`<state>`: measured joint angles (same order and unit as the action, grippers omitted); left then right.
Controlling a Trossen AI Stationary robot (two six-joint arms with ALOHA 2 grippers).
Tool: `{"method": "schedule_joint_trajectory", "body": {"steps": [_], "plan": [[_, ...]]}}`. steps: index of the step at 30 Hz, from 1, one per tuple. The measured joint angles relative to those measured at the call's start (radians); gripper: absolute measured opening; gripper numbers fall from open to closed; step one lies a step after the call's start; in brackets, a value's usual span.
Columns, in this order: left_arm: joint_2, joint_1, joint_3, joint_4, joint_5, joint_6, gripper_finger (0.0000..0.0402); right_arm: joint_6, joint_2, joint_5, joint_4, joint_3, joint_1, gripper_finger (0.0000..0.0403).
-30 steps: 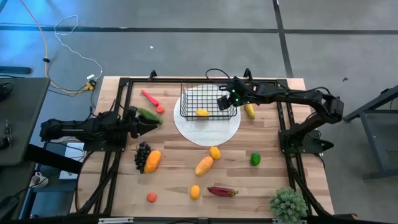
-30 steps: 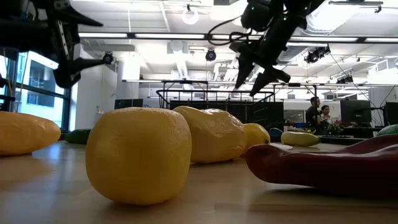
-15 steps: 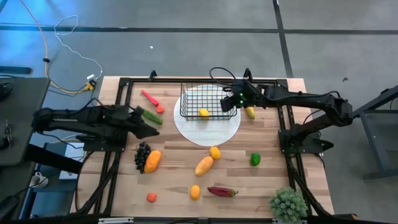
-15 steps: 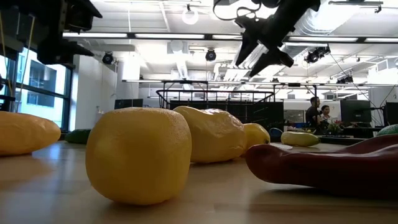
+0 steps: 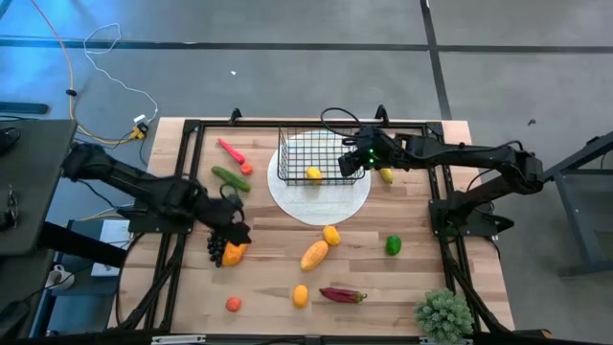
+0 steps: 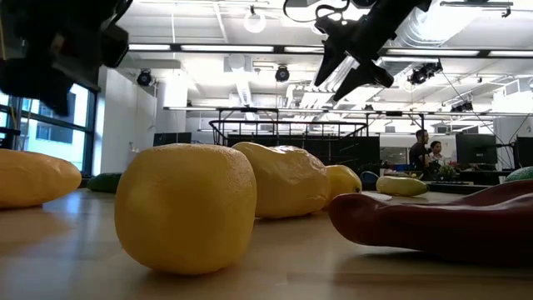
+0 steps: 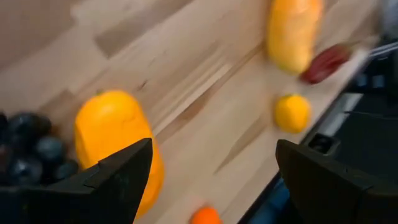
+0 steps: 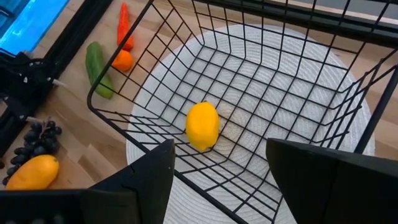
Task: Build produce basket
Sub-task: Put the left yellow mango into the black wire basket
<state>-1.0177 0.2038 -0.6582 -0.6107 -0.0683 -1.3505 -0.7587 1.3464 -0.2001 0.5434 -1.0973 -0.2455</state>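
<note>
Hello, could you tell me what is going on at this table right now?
The robot is filling the basket with toy produce. One lemon already lies inside. The right gripper hangs open and empty above the basket's right edge. The left gripper, also open, hovers over the orange mango beside the grapes; other produce lies loose.
</note>
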Motion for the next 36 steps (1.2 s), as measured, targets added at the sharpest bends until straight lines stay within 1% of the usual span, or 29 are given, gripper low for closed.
{"method": "schedule_joint_trajectory", "body": {"steps": [5, 11, 18, 22, 28, 32, 36], "plan": [[-0.08, 0.069, 0.0, 0.0, 0.026, -0.101, 0.0329, 0.025, 0.0, 0.002, 0.001, 0.0, 0.0, 0.0233], [-0.125, 0.113, 0.0, 0.001, 0.058, -0.196, 0.0329, 0.057, 0.0, 0.01, 0.029, 0.0, 0.0, 0.0233], [-0.127, 0.106, 0.0, 0.001, 0.065, -0.221, 0.0329, 0.08, 0.0, 0.01, 0.064, 0.0, 0.0, 0.0233], [-0.127, 0.096, 0.0, -0.013, 0.036, -0.221, 0.0329, 0.086, 0.0, 0.01, 0.067, 0.0, 0.0, 0.0233], [-0.127, 0.068, 0.0, -0.107, -0.01, -0.221, 0.0329, 0.113, 0.0, 0.013, 0.068, 0.0, 0.0, 0.0233], [-0.129, 0.065, 0.0, -0.107, -0.009, -0.234, 0.0329, 0.113, 0.0, 0.013, 0.068, 0.0, 0.0, 0.0233], [-0.171, 0.067, 0.0, -0.1, -0.009, -0.252, 0.0329, 0.113, 0.0, 0.013, 0.081, 0.0, 0.0, 0.0233]]}}
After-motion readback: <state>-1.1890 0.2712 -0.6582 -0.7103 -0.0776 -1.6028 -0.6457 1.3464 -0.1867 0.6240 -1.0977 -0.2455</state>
